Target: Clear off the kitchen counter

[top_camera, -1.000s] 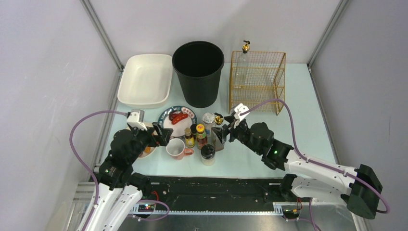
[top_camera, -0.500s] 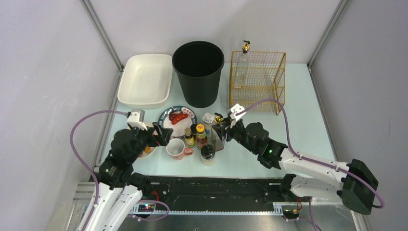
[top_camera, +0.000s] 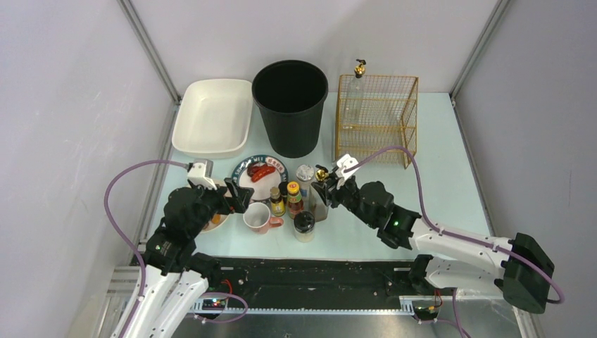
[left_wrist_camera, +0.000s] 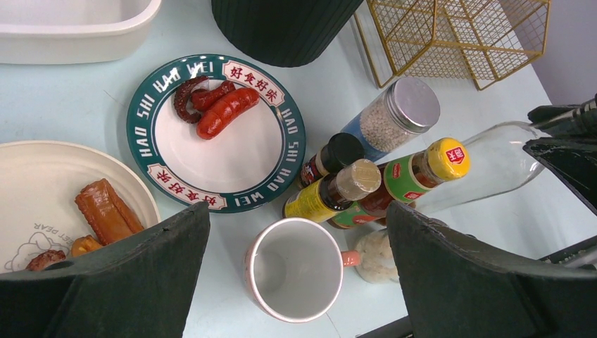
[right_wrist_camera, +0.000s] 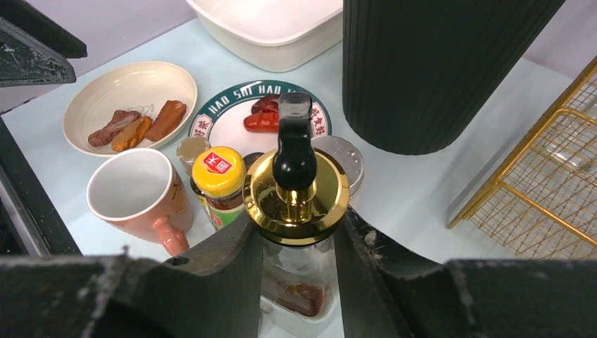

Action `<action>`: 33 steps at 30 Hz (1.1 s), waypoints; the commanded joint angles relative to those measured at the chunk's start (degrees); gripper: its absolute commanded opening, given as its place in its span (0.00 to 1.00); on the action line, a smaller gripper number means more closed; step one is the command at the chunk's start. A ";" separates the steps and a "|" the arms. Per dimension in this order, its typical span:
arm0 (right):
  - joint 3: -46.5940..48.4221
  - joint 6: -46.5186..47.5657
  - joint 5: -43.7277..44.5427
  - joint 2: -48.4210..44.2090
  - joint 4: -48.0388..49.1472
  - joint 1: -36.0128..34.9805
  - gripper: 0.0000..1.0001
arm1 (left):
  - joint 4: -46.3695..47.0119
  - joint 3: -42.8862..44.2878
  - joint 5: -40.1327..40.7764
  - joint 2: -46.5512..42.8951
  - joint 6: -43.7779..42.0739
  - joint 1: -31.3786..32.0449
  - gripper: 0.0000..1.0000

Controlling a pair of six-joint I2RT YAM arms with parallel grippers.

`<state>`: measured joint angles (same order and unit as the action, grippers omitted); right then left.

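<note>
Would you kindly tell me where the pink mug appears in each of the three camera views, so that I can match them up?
Top external: the pink mug stands near the front, left of centre, beside the bottles.
Left wrist: bottom centre, seen from above.
Right wrist: lower left, its handle toward the camera.
Shared landmark: the green-rimmed plate of sausages, just beyond the mug.

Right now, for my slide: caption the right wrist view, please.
Right gripper grips the gold-capped bottle beside a pink mug, black bin behind.
</note>
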<state>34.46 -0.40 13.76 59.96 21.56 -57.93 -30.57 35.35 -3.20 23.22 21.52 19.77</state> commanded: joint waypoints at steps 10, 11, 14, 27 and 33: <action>0.30 5.92 6.38 -17.07 -6.05 -0.95 0.00 | 1.34 -0.02 -0.79 0.59 0.06 0.28 0.98; 0.46 6.24 6.68 -17.82 -6.64 -0.95 0.00 | 1.33 -0.02 -0.76 0.59 0.04 0.27 0.98; 1.57 8.47 8.44 -21.35 -9.52 -0.95 0.00 | 1.33 -0.06 -0.57 0.55 0.07 0.31 0.98; 16.62 18.72 10.76 -20.75 -16.36 3.99 0.00 | 1.32 -0.10 -0.14 0.18 0.20 0.29 0.98; 22.67 15.72 1.46 -15.38 -15.53 18.15 0.00 | 1.32 -0.13 0.09 -0.10 0.34 0.29 0.98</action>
<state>51.27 15.53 21.34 42.33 0.27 -48.40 -30.57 35.35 -3.20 23.57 21.54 19.77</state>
